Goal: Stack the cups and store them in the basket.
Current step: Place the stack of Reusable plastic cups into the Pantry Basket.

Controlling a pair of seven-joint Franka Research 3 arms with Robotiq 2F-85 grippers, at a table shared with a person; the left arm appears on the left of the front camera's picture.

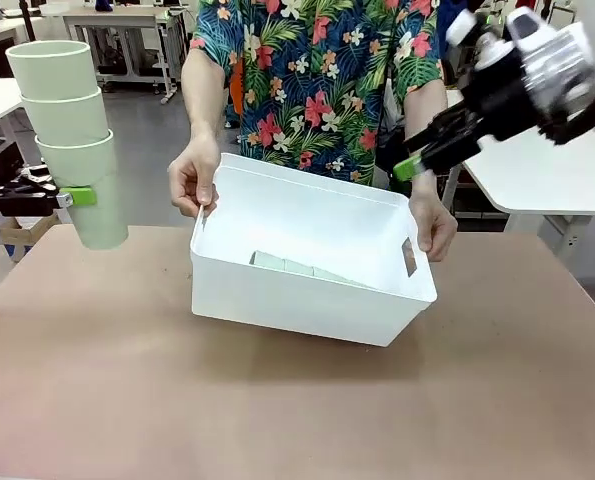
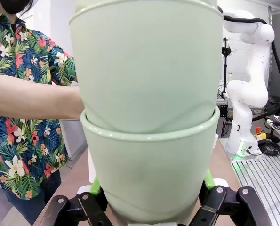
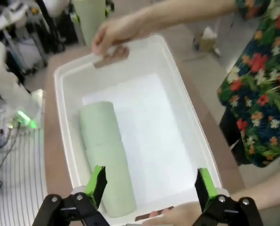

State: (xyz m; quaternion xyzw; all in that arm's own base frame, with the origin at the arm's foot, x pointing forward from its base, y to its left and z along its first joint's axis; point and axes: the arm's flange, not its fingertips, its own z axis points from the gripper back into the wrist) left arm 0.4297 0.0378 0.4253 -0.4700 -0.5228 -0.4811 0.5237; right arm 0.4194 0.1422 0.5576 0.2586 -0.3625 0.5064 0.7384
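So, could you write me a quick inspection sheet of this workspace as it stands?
Surface: brown table, bare around the basket.
Job's things: white basket tipped toward the robot, with a person's hand on each short end. A lying stack of cups rests on its side inside. A raised stack of three cups hangs in the air at the left.
Clutter: nothing seen.
Claws: left claw is shut on the raised stack's bottom cup. Right claw is open above the basket, holding nothing.
Cables: dark cables on ribbed metal beside the table.
Surroundings: white side table behind, to the right.
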